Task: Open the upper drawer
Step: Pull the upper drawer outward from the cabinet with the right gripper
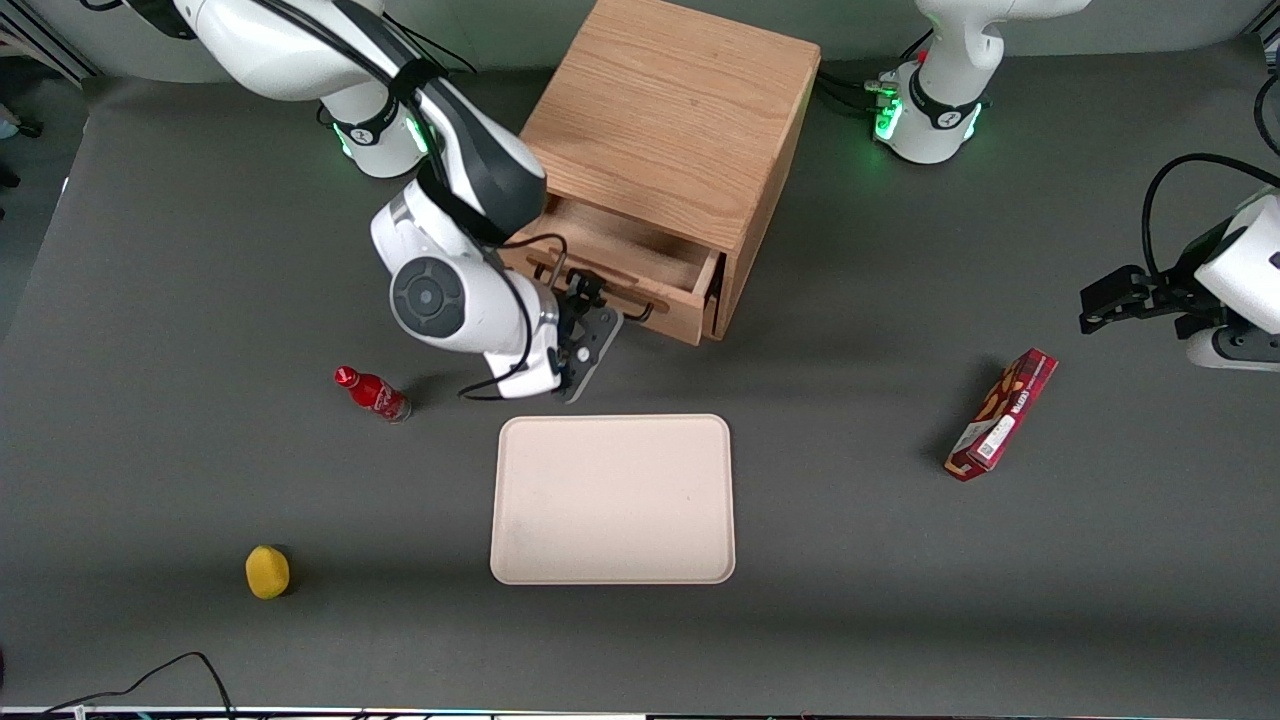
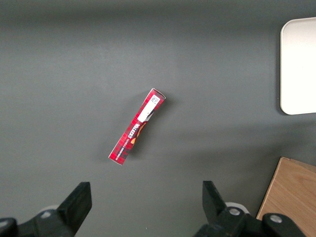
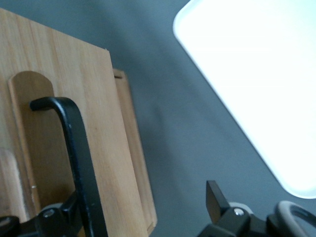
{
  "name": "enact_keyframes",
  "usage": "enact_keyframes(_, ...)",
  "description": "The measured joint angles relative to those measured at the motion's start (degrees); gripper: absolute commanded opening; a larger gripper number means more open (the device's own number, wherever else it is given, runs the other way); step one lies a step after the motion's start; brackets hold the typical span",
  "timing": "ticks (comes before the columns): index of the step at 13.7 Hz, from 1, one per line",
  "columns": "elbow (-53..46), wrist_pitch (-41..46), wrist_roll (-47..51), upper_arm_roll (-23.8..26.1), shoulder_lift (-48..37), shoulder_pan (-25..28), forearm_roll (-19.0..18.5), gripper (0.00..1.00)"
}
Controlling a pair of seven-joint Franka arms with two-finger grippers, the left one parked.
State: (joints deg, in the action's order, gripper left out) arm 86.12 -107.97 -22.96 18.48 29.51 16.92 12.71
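Upper drawer (image 1: 640,275): upper middle of front view, top slot of wood cabinet (image 1: 680,110), partly slid out toward the camera. Open box part seen from above, nothing seen inside.

Gripper (image 1: 590,325): just below the drawer front in front view, right at the thin black handle (image 1: 640,312). Fingers apart, not squeezing. In right wrist view, handle (image 3: 74,143) between the fingers, close against one of them, other finger well apart. Looks like hooking, not pinching.

How it handles, best guess:
- Wood drawer, stiff, won't bend or break. Prob. not heavy when empty.
- Slides straight out only. Pull along the slide toward the camera, not sideways, or else may jam.
- Wire handle hard, thin, smooth, so may slip out of a loose hook. Better to grab near the handle's middle w/ fingers shut on it, or keep the bar deep between the fingers.
- Cabinet not pinned down as far as seen; hard tug may drag the whole box on the bench (image 1: 900,600).

Task looks partway done; more pull needed for full open.

Other stuff: pale tray (image 1: 612,498) in middle of frame, nearer camera than the cabinet, so watch the arm above it. Red bottle (image 1: 372,392) lying near the gripper, toward working arm's end. Yellow lump (image 1: 267,571) low in frame. Red snack box (image 1: 1002,414) toward parked arm's end.
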Motion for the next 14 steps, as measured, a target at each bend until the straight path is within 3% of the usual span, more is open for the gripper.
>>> enact_keyframes(8, -13.2, 4.8, -0.7, -4.3, 7.2, -0.1, -0.4, 1.00)
enact_keyframes(14, -22.3, 6.1, -8.1, -10.6, 9.9, -0.1, -0.6, 1.00)
